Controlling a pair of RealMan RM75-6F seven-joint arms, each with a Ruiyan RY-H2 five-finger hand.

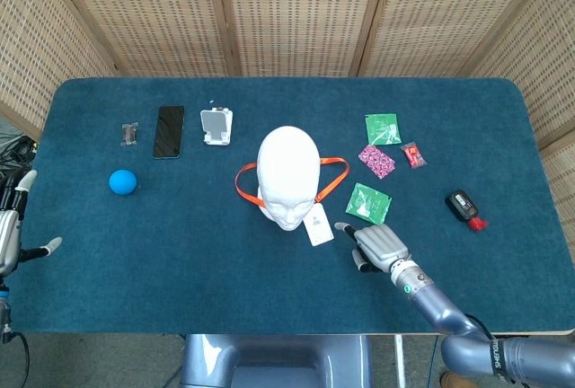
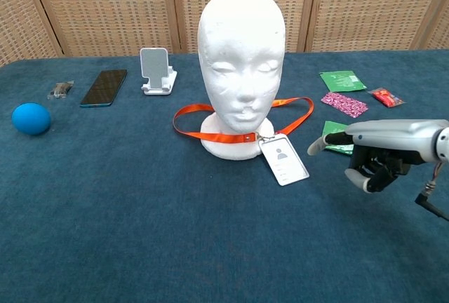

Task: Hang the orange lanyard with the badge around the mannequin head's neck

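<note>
Left hand in head view only

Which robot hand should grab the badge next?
Probably the right hand: it hovers open beside the badge, while the left hand sits at the table's far left edge.

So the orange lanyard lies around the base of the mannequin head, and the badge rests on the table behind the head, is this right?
Not quite. The orange lanyard does lie around the base of the mannequin head, but the badge rests on the table in front of the head, below the face. The chest view shows it.
</note>
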